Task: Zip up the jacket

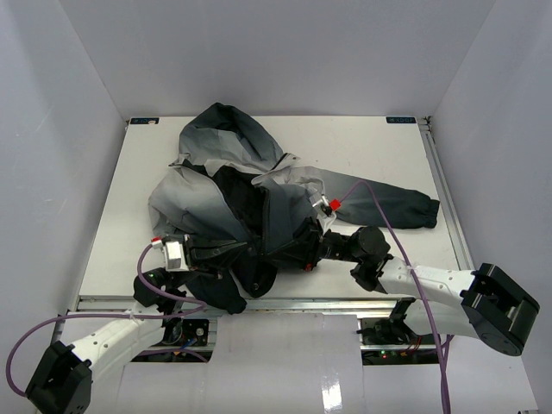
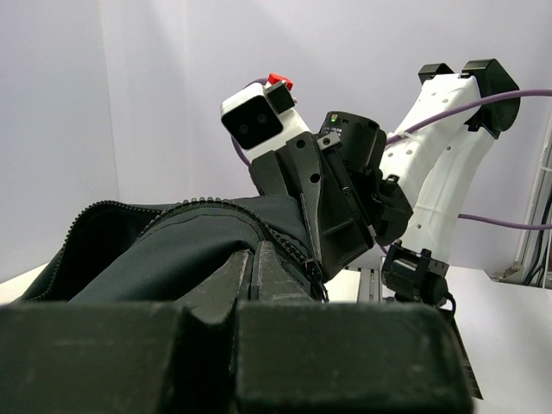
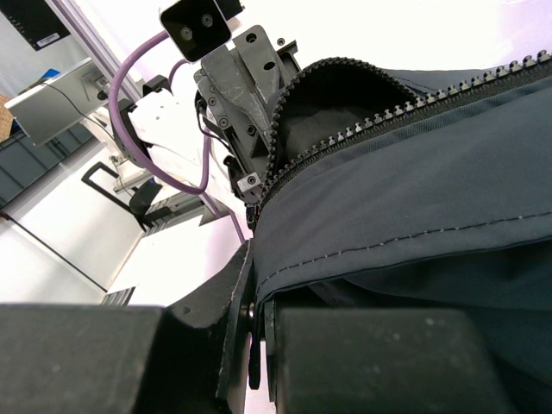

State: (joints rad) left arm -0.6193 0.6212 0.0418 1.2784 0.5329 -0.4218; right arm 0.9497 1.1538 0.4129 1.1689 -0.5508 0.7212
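Observation:
The jacket [image 1: 233, 147] lies crumpled mid-table, hood at the far side, grey fading to charcoal, its black lining showing. My left gripper [image 1: 210, 251] is shut on the jacket's dark front edge near the table's front; in the left wrist view its fingers [image 2: 252, 259] pinch fabric [image 2: 172, 250] beside the zipper teeth [image 2: 129, 207]. My right gripper [image 1: 304, 247] is shut on the other front edge; in the right wrist view [image 3: 257, 293] it clamps the hem below the open zipper teeth [image 3: 345, 138]. The two grippers face each other, a short stretch of fabric between them.
One sleeve [image 1: 397, 203] stretches right across the white table [image 1: 362, 147]. White walls close in the left, back and right. A metal rail [image 1: 302, 304] runs along the front edge. Purple cables [image 1: 379, 216] loop over both arms.

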